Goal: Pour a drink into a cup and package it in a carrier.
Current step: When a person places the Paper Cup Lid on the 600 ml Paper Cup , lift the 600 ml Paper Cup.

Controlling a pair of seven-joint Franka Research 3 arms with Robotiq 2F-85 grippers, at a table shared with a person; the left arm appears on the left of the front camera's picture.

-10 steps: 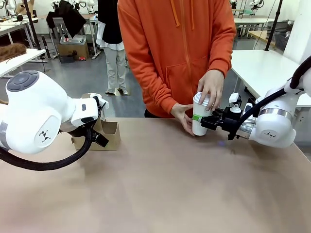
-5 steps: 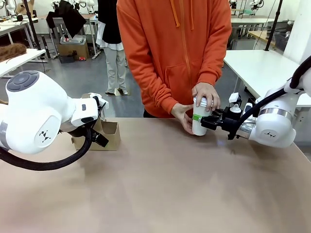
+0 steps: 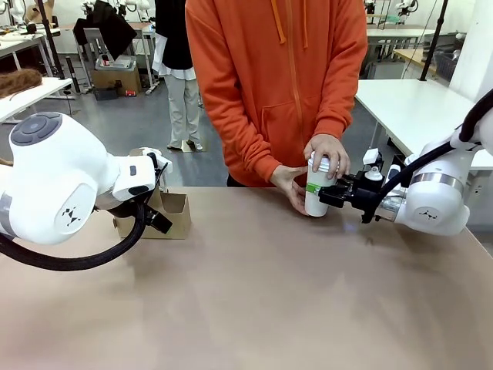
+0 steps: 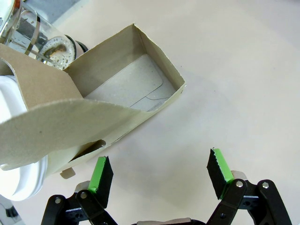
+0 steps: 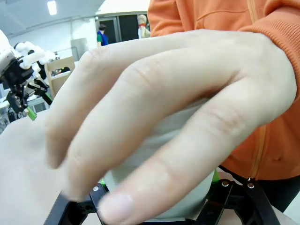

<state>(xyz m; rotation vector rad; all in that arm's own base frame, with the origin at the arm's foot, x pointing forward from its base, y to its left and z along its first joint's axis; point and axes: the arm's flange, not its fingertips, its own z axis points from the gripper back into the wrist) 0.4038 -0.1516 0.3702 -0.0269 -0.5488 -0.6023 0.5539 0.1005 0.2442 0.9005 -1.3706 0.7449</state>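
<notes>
The cup is clamped upright by the right gripper at the table's far right, with the person's hand laid over its top. The left gripper is held open just beside the carrier at the left.

One cup held, one carrier, two hands.

Table: carrier at far left, just beyond left gripper; cup upright right of centre, between right gripper fingers, person's hand on top.
</notes>
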